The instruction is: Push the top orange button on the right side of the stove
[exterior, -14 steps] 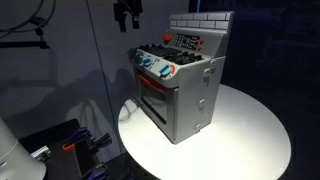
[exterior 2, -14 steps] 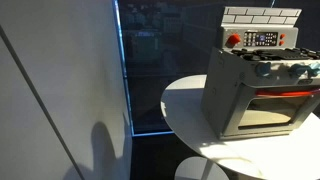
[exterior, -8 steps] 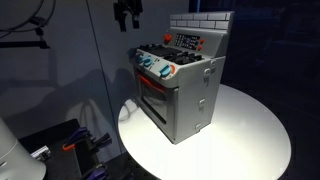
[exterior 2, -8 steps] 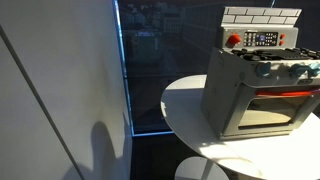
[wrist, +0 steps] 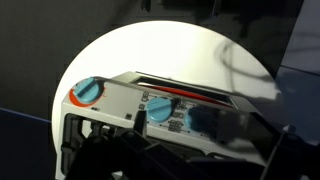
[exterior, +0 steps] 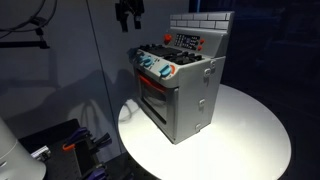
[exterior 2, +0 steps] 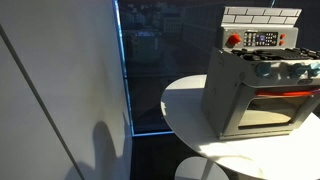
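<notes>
The small grey metal toy stove (exterior: 188, 95) stands on the round white bench (exterior: 250, 132), its windowed oven door (exterior: 155, 102) turned to the near left in an exterior view. At the far side of its top, a white brick-pattern back wall (exterior: 200, 20) rises behind a dark button panel (exterior: 189, 42) & 1 round red button (exterior: 167, 41). Blue & orange knobs (exterior: 155, 68) sit along the front edge. The dark claw (exterior: 127, 13) hangs high on the left, well apart from the stove. Its fingers are apart.
</notes>
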